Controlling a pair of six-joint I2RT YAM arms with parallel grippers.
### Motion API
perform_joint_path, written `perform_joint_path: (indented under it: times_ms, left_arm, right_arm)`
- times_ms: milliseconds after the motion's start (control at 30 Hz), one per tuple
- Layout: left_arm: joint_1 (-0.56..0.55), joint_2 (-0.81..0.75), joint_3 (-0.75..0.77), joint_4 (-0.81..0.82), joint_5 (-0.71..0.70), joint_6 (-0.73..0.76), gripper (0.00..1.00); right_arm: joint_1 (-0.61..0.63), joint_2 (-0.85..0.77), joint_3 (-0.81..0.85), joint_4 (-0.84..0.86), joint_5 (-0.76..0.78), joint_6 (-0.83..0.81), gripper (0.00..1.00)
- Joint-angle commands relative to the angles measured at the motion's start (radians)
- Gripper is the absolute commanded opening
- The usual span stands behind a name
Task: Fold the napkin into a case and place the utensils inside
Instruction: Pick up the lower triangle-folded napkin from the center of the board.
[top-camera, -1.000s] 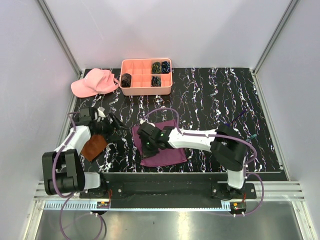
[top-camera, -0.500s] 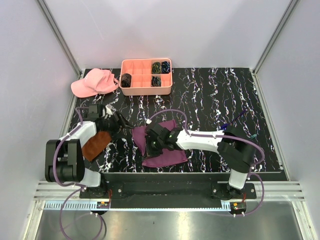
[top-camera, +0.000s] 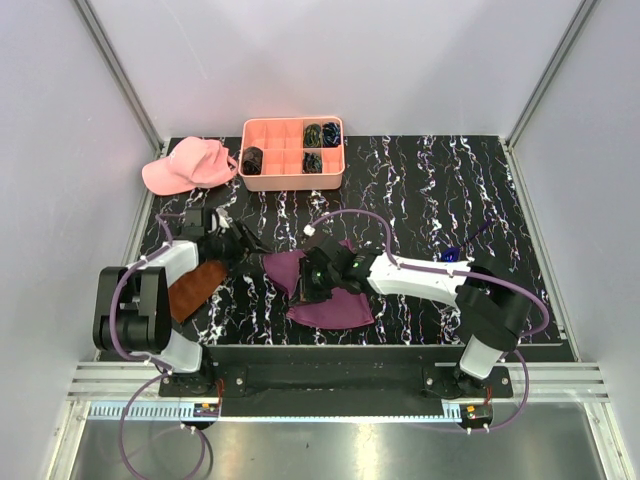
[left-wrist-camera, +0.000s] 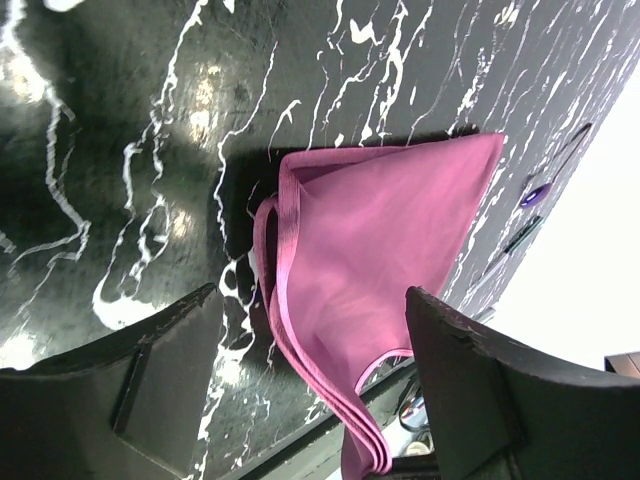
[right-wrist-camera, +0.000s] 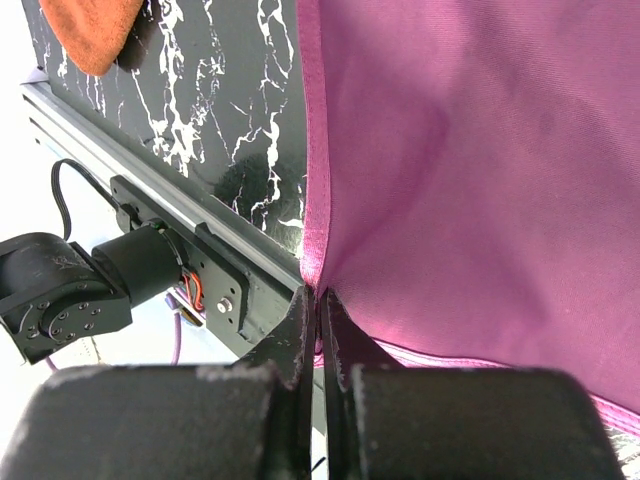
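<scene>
1. My right gripper (right-wrist-camera: 318, 300) was clenched. Both fingers were pressed flat together on the hemmed edge of the napkin (top-camera: 335, 305).
2. The pinch sat on the napkin's lighter pink hem. In the right wrist view, the cloth spread away from the fingers as a smooth, taut sheet.
3. The napkin lay on the black, white-veined table (top-camera: 420, 190), near its front edge and roughly between my two bases. It was bunched and doubled over, not spread flat.
4. The left wrist view showed several layers stacked at one edge of the napkin, each trimmed with the same pale hem.
5. My left gripper (left-wrist-camera: 315, 300) was released. Its fingers were spread wide with nothing between them. It faced the napkin from the left and was apart from it.
6. A brown cloth (top-camera: 190, 290) lay on the table beside my left arm, to the left of the napkin and not touching it.
7. The utensils (top-camera: 455, 250) lay on the bare table to the right of the napkin, well apart from it and outside the cloth. They were too small for me to tell the number of pieces.
8. A pink cap (top-camera: 188, 165) rested at the far left of the table.
9. A coral tray (top-camera: 293, 184) stood just beside the cap. Dark coiled bundles (top-camera: 312, 160) sat in several of its compartments.
</scene>
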Motion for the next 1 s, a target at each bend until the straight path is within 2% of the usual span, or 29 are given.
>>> perform_joint_path:
  times_ms: [0, 267, 400, 500, 667, 833, 933, 967]
  left_arm:
    - [-0.019, 0.041, -0.02, 0.091, 0.018, -0.036, 0.73]
    - [-0.042, 0.056, -0.046, 0.136, -0.013, -0.069, 0.61]
    - [-0.057, 0.076, -0.044, 0.154, -0.025, -0.078, 0.48]
    - [-0.067, 0.092, -0.041, 0.165, -0.03, -0.087, 0.44]
    - [-0.074, 0.096, -0.037, 0.185, -0.025, -0.099, 0.24]
    - [-0.093, 0.049, -0.001, 0.121, -0.088, -0.078, 0.16]
    - [-0.134, 0.029, 0.046, 0.045, -0.149, -0.053, 0.07]
    - [-0.146, 0.021, 0.066, 0.016, -0.183, -0.049, 0.01]
  right_arm:
    - [-0.009, -0.049, -0.013, 0.043, -0.025, 0.01, 0.0]
    - [-0.014, -0.059, -0.034, 0.052, -0.028, 0.016, 0.0]
    - [-0.014, -0.059, -0.043, 0.062, -0.031, 0.019, 0.0]
    - [-0.014, -0.062, -0.054, 0.065, -0.034, 0.022, 0.0]
    - [-0.014, -0.073, -0.071, 0.074, -0.037, 0.027, 0.0]
    - [-0.014, -0.086, -0.134, 0.081, -0.073, 0.026, 0.0]
    - [-0.012, -0.084, -0.209, 0.15, -0.115, 0.038, 0.0]
    - [-0.011, -0.082, -0.221, 0.166, -0.125, 0.036, 0.0]
